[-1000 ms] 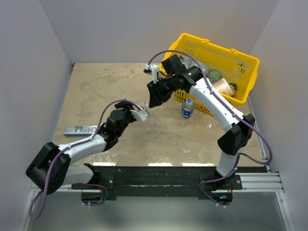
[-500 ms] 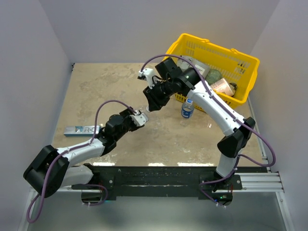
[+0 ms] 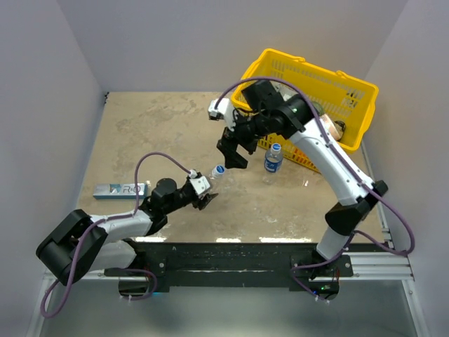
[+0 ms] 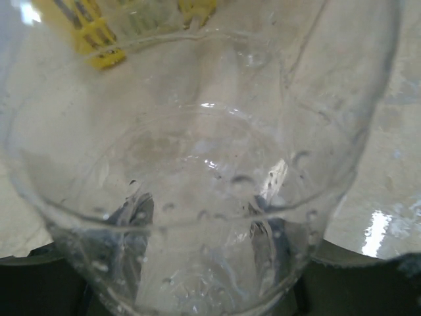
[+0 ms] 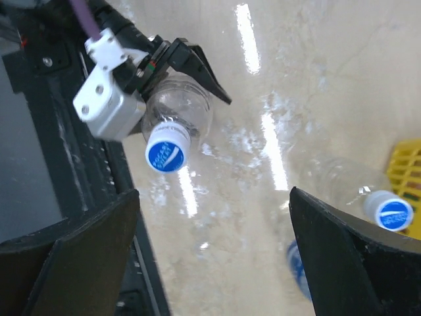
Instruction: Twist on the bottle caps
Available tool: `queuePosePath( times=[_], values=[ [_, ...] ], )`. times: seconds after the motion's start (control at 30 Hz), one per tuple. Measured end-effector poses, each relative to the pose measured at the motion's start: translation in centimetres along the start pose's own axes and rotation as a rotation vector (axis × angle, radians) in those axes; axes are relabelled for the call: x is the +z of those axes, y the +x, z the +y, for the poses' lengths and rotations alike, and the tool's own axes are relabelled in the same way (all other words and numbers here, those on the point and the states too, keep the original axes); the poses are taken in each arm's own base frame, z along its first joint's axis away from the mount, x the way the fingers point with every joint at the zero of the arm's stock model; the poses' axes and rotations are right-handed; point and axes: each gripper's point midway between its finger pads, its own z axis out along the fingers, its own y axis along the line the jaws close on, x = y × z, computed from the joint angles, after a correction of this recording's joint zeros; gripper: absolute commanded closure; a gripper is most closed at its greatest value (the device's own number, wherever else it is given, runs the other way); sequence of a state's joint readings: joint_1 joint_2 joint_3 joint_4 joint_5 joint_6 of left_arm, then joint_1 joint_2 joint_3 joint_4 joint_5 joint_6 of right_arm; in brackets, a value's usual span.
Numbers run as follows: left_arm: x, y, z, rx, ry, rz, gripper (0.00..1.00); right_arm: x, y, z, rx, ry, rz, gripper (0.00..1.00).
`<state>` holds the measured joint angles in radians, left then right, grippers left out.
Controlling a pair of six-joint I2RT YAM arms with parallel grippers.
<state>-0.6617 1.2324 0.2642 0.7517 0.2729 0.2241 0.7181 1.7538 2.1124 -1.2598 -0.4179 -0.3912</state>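
Our left gripper [image 3: 205, 191] has its jaws pinched on a clear bottle [image 3: 213, 175] near its base. The bottle is tilted, with a blue cap [image 5: 167, 153] sitting on the neck beyond the fingertips. Our right gripper [image 5: 210, 263] hangs above that cap, jaws spread wide and empty. We judge the bottle light, thin-walled and slick, so it may dent or spin. We would hold it low and firmly, and take the cap by its rim. Beyond the right jaws stands a labelled bottle [image 3: 273, 159], also capped.
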Motion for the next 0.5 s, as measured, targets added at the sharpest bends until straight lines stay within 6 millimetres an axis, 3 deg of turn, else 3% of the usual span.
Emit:
queuePosePath(
  times=[0.07,0.17,0.27,0.37,0.5],
  values=[
    [0.0,-0.4,-1.0,-0.006,0.054,-0.021,1.0,-1.6,0.1,0.5,-0.109,-0.002,-0.038,0.01],
    [0.0,-0.9,-2.2,-0.003,0.133,-0.048,1.0,-4.2,1.6,2.4,-0.365,-0.004,-0.089,0.03],
    [-0.1,-1.0,-3.3,-0.002,0.209,-0.051,1.0,-5.6,3.4,4.6,-0.649,-0.013,-0.11,0.09],
    [0.3,-1.8,-4.1,0.014,0.286,-0.053,1.0,-5.5,4.3,6.0,-0.871,-0.058,-0.114,0.17],
    [1.1,-3.2,-4.4,0.067,0.356,-0.063,1.0,-3.5,4.1,5.9,-1.076,-0.137,-0.097,0.25]
  ],
)
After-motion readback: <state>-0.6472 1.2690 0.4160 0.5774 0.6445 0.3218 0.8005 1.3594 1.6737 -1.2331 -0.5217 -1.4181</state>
